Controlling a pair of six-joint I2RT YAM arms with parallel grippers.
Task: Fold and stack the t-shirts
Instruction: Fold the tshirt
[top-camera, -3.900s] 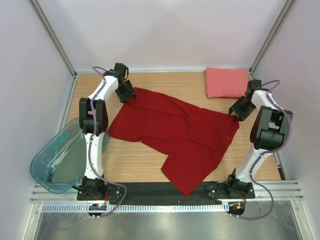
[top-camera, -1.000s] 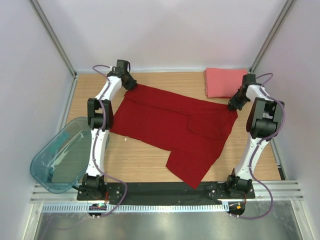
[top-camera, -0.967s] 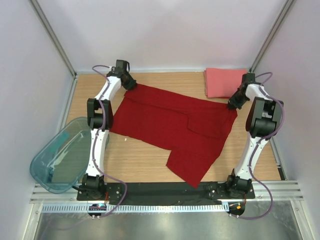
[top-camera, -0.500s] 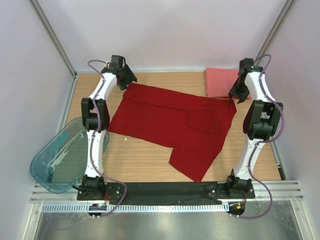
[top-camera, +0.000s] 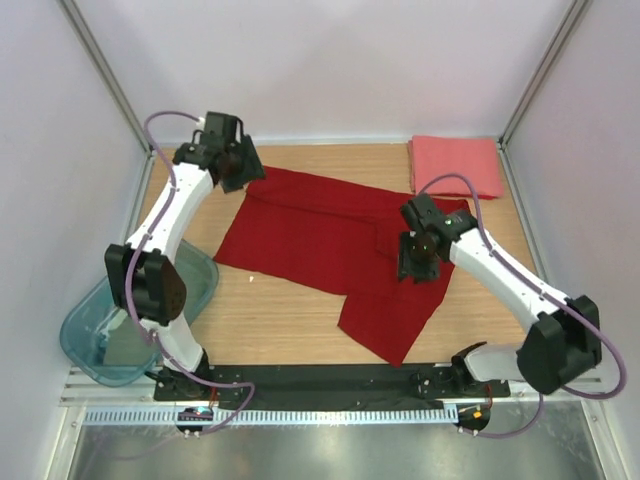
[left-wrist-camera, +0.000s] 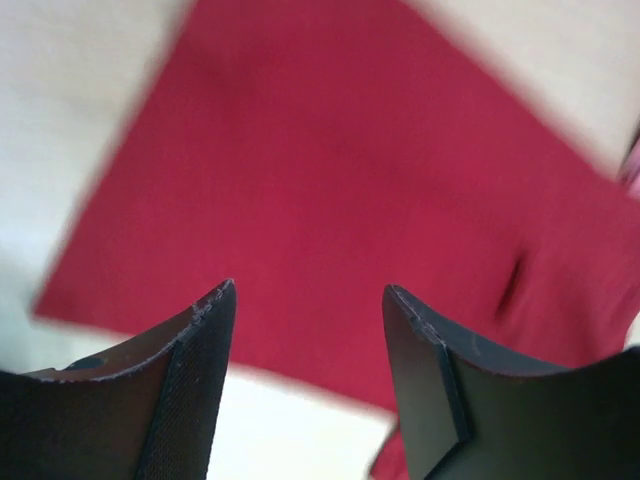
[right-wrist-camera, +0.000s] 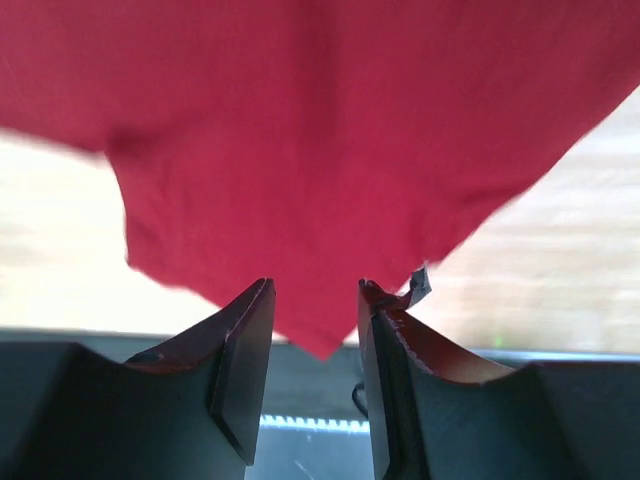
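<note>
The dark red t-shirt (top-camera: 330, 245) lies spread flat across the middle of the table, one sleeve pointing toward the near edge. It also fills the left wrist view (left-wrist-camera: 330, 180) and the right wrist view (right-wrist-camera: 320, 120). The salmon-pink t-shirt (top-camera: 455, 165) lies folded to a rectangle at the far right corner. My left gripper (top-camera: 243, 172) hovers open and empty by the red shirt's far left corner; its jaws (left-wrist-camera: 310, 330) stand wide apart. My right gripper (top-camera: 413, 262) is open and empty above the red shirt's right part (right-wrist-camera: 315, 300).
A translucent teal bin (top-camera: 100, 335) sits off the table's left near edge, partly behind the left arm. The black rail with the arm bases (top-camera: 330, 380) runs along the near edge. White walls and metal posts close in the far and side edges.
Both grippers have let go of the red shirt's far corners. The right arm swung from the far right corner to over the shirt's right part. The left arm rose.
</note>
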